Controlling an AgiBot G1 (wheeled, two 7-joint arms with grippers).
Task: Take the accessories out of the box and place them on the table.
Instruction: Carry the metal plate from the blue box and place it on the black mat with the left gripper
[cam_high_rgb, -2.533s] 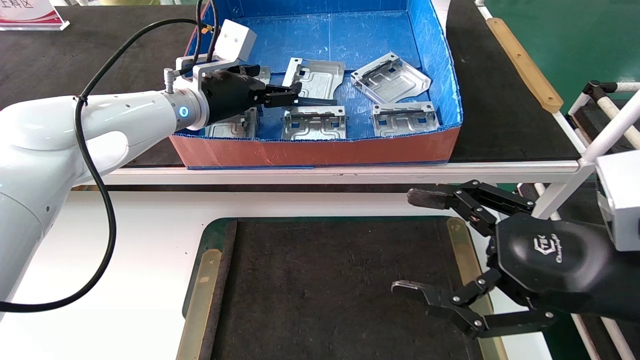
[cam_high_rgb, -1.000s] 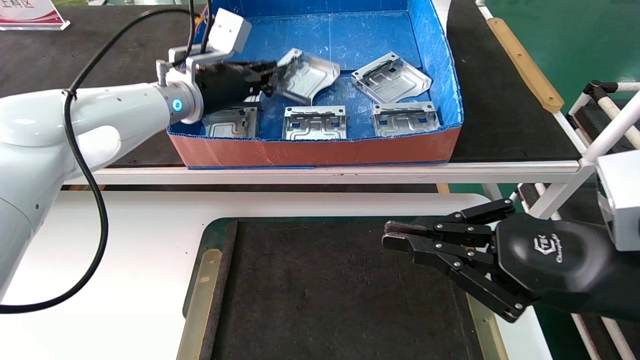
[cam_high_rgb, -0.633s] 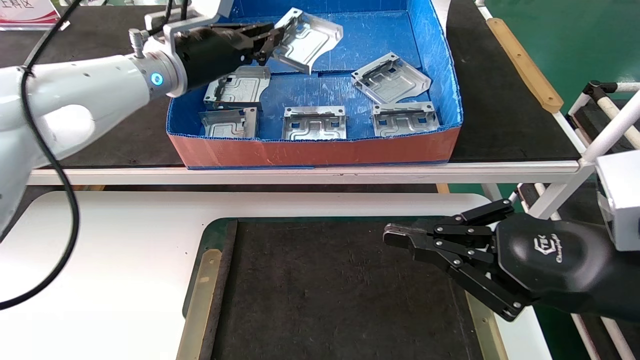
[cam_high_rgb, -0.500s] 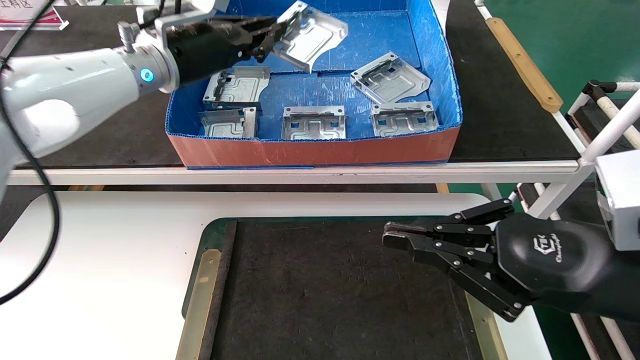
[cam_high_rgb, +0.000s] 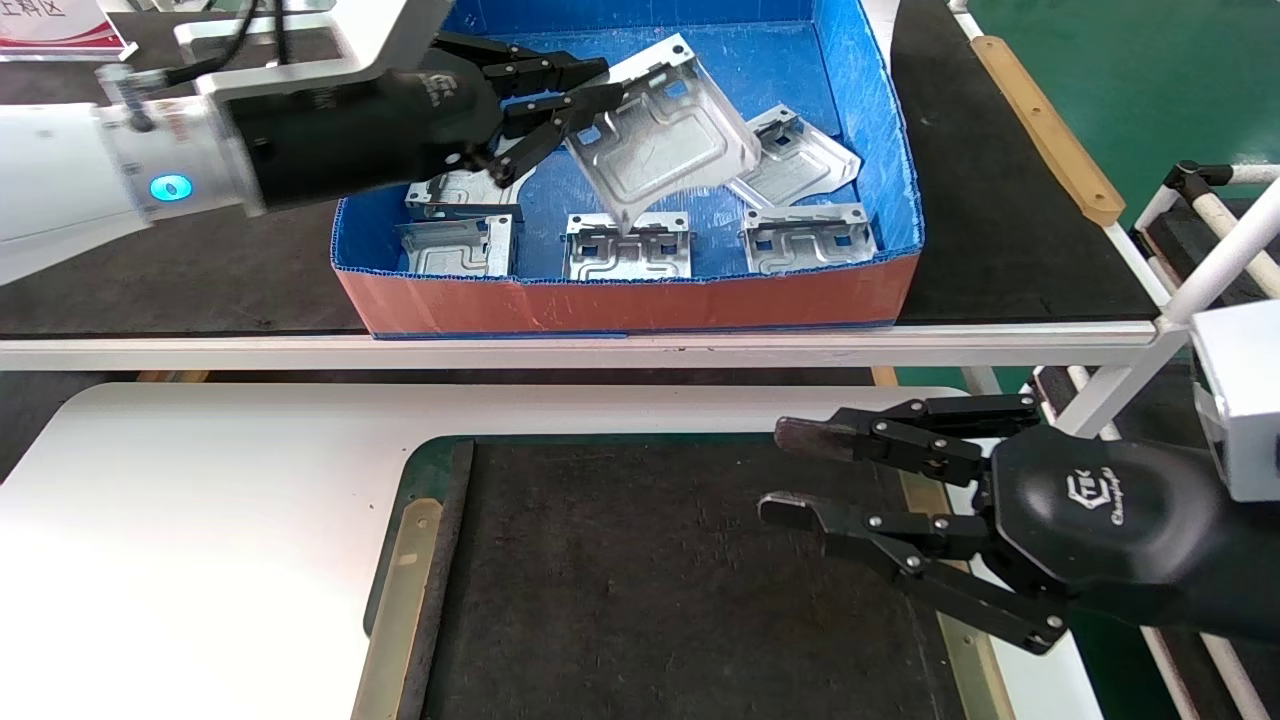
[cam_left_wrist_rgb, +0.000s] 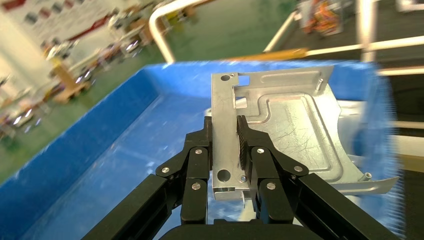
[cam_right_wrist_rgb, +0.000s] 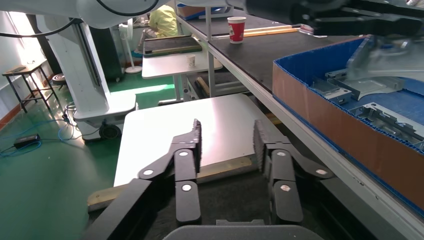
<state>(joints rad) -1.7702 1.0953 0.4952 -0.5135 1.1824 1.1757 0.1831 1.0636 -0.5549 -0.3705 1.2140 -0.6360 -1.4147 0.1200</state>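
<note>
My left gripper (cam_high_rgb: 592, 98) is shut on the flanged edge of one silver accessory plate (cam_high_rgb: 662, 140) and holds it tilted in the air above the box (cam_high_rgb: 620, 305), which is blue inside and orange-red outside. The left wrist view shows my gripper (cam_left_wrist_rgb: 225, 136) clamping the plate (cam_left_wrist_rgb: 292, 135) by its edge. Several more plates lie in the box, such as one in the middle (cam_high_rgb: 628, 250) and one at the right (cam_high_rgb: 808, 240). My right gripper (cam_high_rgb: 790, 470) is open and empty over the right side of the table's black mat (cam_high_rgb: 640, 590). It shows in its own wrist view (cam_right_wrist_rgb: 227, 137).
The box stands on a long dark bench with a white front rail (cam_high_rgb: 600, 352). The white table (cam_high_rgb: 200, 520) lies in front of it, its mat flanked by brass-coloured strips (cam_high_rgb: 400, 600). A white tube frame (cam_high_rgb: 1215, 255) stands at the right.
My left gripper has lifted the plate higher and carried it right and toward me over the box. My right gripper, shut a moment ago, has opened.
</note>
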